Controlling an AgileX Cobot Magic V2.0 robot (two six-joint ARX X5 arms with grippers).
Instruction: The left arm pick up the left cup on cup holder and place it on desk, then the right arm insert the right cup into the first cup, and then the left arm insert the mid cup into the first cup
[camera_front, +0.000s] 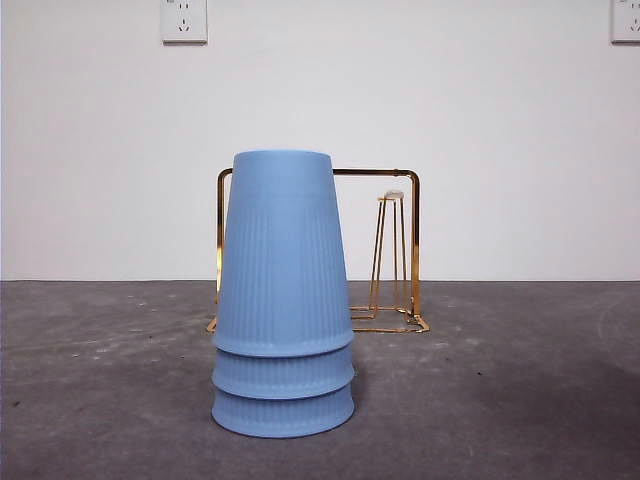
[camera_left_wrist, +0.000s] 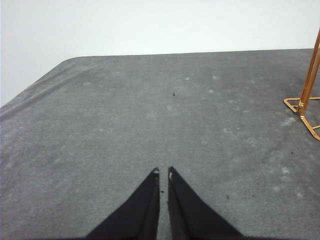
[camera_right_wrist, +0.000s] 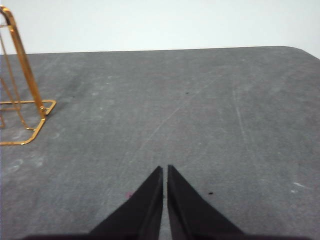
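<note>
Three light blue ribbed cups (camera_front: 283, 300) stand upside down, nested in one stack, on the dark grey desk (camera_front: 110, 400) in the front view. Behind the stack stands the gold wire cup holder (camera_front: 400, 250) with bare prongs. My left gripper (camera_left_wrist: 163, 172) is shut with nothing in it, low over the desk, with a corner of the cup holder (camera_left_wrist: 306, 100) off to one side. My right gripper (camera_right_wrist: 165, 169) is shut and empty too, over bare desk, with the cup holder (camera_right_wrist: 22, 90) at the edge of its view. Neither arm shows in the front view.
A white wall rises behind the desk, with a socket (camera_front: 184, 20) high on the left and another (camera_front: 626, 20) at the top right corner. The desk's rounded far corners show in both wrist views.
</note>
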